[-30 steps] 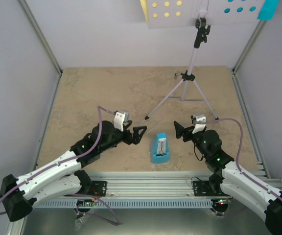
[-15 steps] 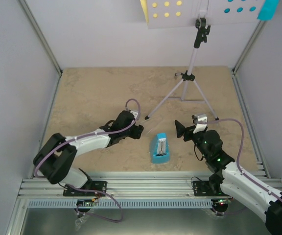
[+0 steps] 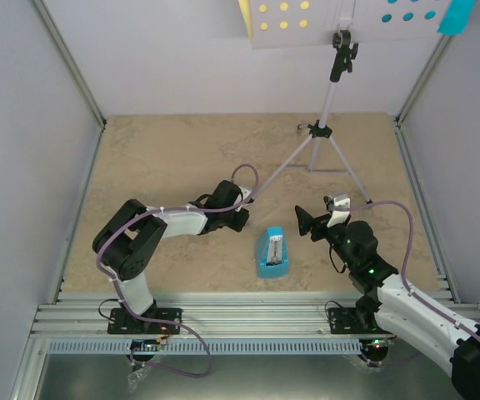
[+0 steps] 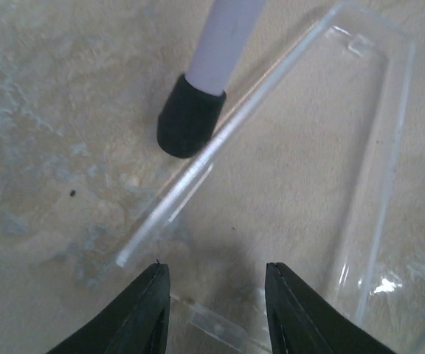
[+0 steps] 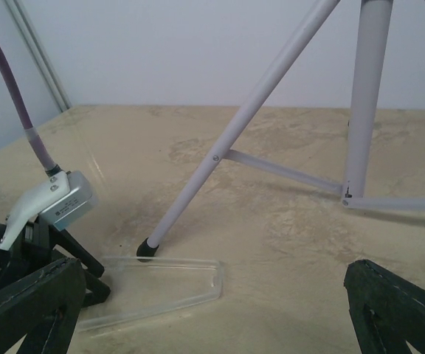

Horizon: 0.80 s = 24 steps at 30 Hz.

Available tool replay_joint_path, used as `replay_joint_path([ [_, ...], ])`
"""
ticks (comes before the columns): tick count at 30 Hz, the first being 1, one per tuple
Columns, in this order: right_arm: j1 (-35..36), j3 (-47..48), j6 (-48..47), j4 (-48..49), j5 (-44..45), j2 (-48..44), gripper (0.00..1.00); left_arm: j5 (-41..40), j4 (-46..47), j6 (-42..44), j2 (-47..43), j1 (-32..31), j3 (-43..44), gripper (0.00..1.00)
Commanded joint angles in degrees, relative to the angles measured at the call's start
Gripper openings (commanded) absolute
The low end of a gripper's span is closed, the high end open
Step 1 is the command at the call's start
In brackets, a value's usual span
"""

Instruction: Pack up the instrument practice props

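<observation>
Beige tabletop (image 3: 157,158); clear plastic piece (image 4: 389,169), left gripper (image 4: 214,269) part-spread astride its rim; right gripper (image 5: 206,284) fully spread.

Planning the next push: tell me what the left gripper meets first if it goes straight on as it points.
Most likely the clear plastic piece lying ahead of the left gripper; the stand's black foot sits beyond, off to one side. Depth is unclear.

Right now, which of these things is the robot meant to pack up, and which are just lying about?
For the job: lilac music stand, blue metronome, yellow sheet, cyan sheet.

Could be either: clear plastic piece, flat on the table by one foot of the stand; what it is for cannot be told.
</observation>
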Motion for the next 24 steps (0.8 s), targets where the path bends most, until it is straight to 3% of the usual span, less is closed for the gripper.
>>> replay_joint_path([
  [1,-0.4,0.9,0.4,1.6,-1.1,0.8,0.98,2.5,0.2,2.3,0.6,0.0,0.7,0.35],
  [4,-0.4,0.9,0.5,1.8,-1.6,1.1,0.98,2.6,0.8,3.3,0.4,0.0,0.1,0.29],
  [11,-0.4,0.6,0.4,2.4,-2.0,1.3,0.98,-1.1,0.2,4.9,-1.1,0.0,0.2,0.31],
  [13,-0.4,0.6,0.3,2.5,-2.1,1.4,0.98,-1.8,1.6,5.0,-3.5,0.0,-1.0,0.36],
  [18,-0.4,0.7,0.3,2.8,-2.8,1.8,0.98,1.0,2.8,7.2,-6.5,1.1,-2.1,0.61],
  [24,-0.4,0.5,0.0,3.2,-3.9,1.3,0.98,5.8,1.4,7.4,-1.9,3.3,2.0,0.66],
])
